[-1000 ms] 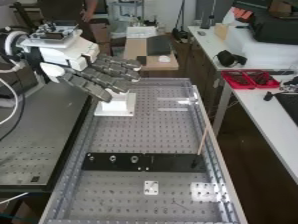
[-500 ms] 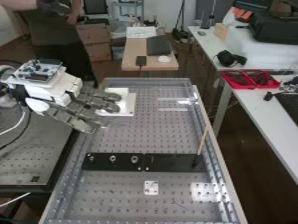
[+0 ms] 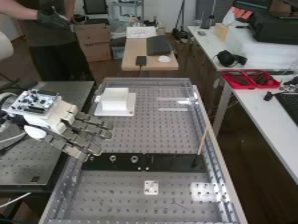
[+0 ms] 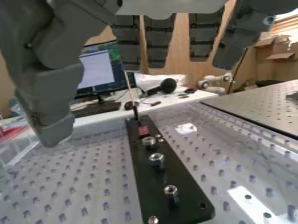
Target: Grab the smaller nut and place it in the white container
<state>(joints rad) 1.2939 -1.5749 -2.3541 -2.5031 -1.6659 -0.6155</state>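
Between the black strip (image 3: 173,162) and the white container (image 3: 115,100), passage is left open over the surface (image 3: 149,134); above the strip's right end, it is obstructed by a leaning rod (image 3: 202,141).

Grey fingers (image 4: 159,42) hang clear of a black plate (image 4: 149,182) — metal nuts (image 4: 156,158) along it, 1 thin stick (image 4: 129,87) upright

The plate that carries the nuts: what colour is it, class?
The plate is black; it shows best in the wrist view.
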